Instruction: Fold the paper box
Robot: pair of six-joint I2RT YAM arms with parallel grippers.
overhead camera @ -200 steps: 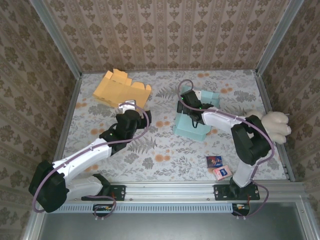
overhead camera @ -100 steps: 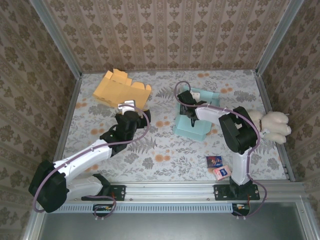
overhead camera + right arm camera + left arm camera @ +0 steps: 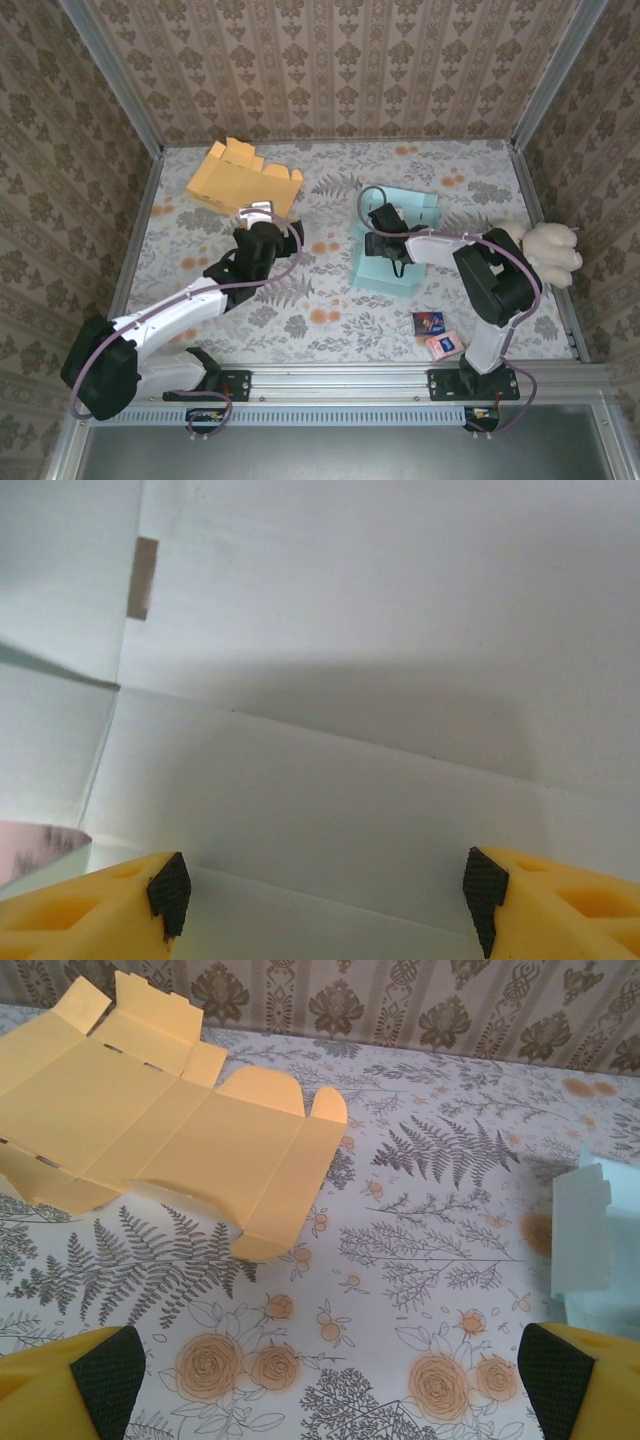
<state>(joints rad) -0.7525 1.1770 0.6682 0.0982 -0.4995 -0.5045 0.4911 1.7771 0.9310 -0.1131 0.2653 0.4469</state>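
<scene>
A pale blue paper box (image 3: 385, 272) lies partly folded right of the table's middle, its far flap raised. My right gripper (image 3: 383, 222) hovers low over it, open, its yellow fingers (image 3: 120, 900) spread wide over a blue panel (image 3: 350, 630) with nothing pinched between them. A flat orange paper box (image 3: 235, 175) lies unfolded at the back left. My left gripper (image 3: 255, 215) stands open just in front of the orange box (image 3: 170, 1130), over bare tablecloth, with the blue box's edge (image 3: 580, 1230) at its right. In the left wrist view, the left gripper (image 3: 325, 1380) holds nothing.
A white plush toy (image 3: 548, 250) sits by the right wall. Two small picture cards (image 3: 428, 322) (image 3: 445, 346) lie near the right arm's base. Patterned walls close in three sides, and a metal rail (image 3: 340, 378) runs along the near edge.
My right gripper has slid a little toward the near side over the blue box and its jaws have narrowed somewhat. The right elbow swung. The left arm barely moved.
</scene>
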